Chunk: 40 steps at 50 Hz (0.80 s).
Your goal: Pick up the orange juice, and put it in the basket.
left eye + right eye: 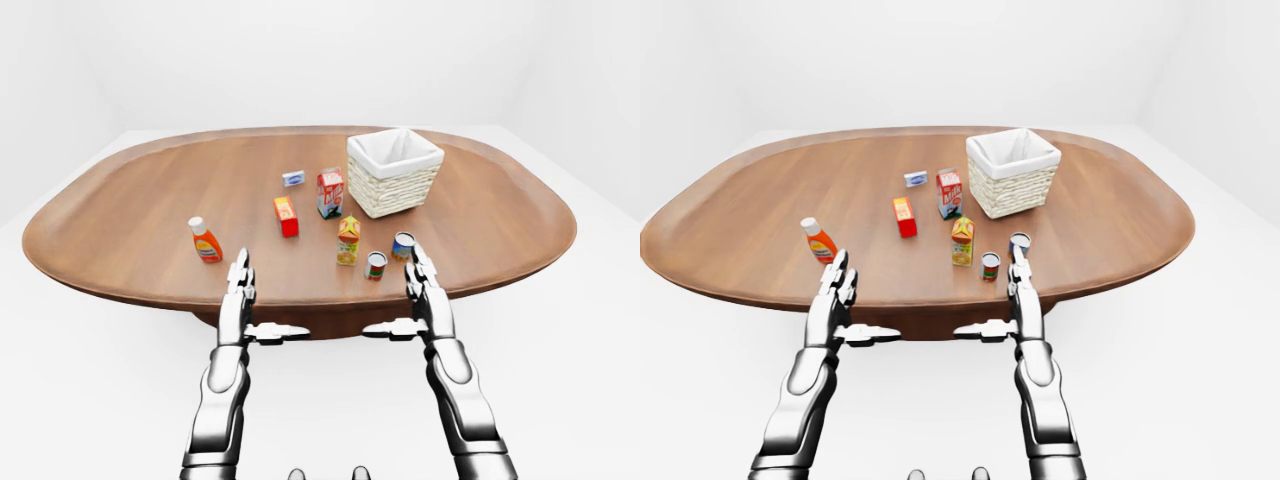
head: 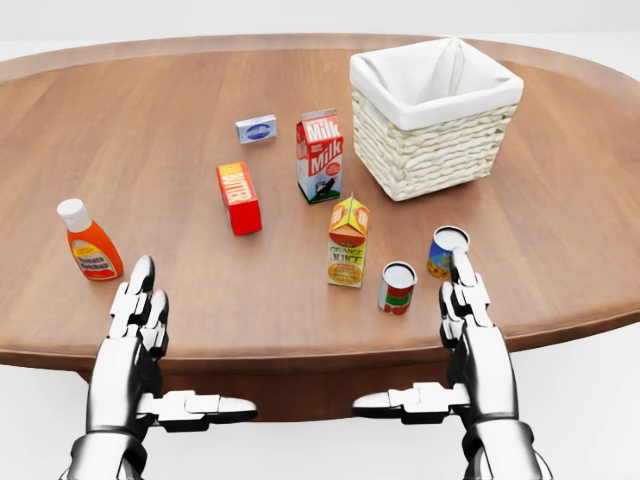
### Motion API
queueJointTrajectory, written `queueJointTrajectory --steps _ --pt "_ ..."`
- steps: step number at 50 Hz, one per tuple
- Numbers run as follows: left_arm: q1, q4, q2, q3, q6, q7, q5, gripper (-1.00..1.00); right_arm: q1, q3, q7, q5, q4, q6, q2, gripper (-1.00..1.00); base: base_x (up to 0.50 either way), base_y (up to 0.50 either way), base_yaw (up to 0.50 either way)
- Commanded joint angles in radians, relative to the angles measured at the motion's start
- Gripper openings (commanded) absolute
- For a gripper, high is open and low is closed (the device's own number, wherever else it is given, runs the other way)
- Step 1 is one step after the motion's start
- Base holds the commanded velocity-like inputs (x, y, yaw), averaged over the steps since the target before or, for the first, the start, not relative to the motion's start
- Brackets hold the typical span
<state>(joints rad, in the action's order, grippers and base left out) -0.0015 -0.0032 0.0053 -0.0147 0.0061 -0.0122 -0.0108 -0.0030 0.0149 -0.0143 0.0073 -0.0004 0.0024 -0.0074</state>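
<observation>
Both hands, left (image 2: pixel 140 310) & right (image 2: pixel 468 300), hover flat at table (image 2: pixel 150 130) edge, fingers apart, holding nothing. OJ (image 2: pixel 347 241) upright mid-table, near cans, basket (image 2: pixel 437 120) up-right. Pre-reach stage; next needs right hand fwd-left to carton, wrapping round it.

- One wooden table (image 2: pixel 180 130)
- One basket (image 2: pixel 436 120)
- Two cartons: milk (image 2: pixel 320 156), orange juice (image 2: pixel 347 241)
- Two cans (image 2: pixel 397 288) (image 2: pixel 447 251)
- One orange bottle (image 2: pixel 88 240)
- One red box (image 2: pixel 239 198)
- One small blue-and-white box (image 2: pixel 256 129)
</observation>
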Motion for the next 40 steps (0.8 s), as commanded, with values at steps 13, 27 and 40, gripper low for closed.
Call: queueJointTrajectory --steps 13,27,40 --pt "-0.002 -0.022 0.010 -0.024 0.035 -0.010 -0.022 1.00 -0.019 0.022 -0.023 0.007 -0.036 0.032 -0.013 1.00 0.00 0.00 0.00" --pt "0.041 -0.307 0.035 -0.086 0.081 -0.057 -0.093 1.00 -0.059 0.020 0.062 -0.022 -0.267 0.085 -0.011 1.00 0.00 0.00 0.00" --pt "0.071 -0.452 0.048 -0.156 0.081 -0.128 -0.110 1.00 -0.115 0.001 0.029 0.032 -0.390 0.085 -0.002 1.00 0.00 0.00 0.00"
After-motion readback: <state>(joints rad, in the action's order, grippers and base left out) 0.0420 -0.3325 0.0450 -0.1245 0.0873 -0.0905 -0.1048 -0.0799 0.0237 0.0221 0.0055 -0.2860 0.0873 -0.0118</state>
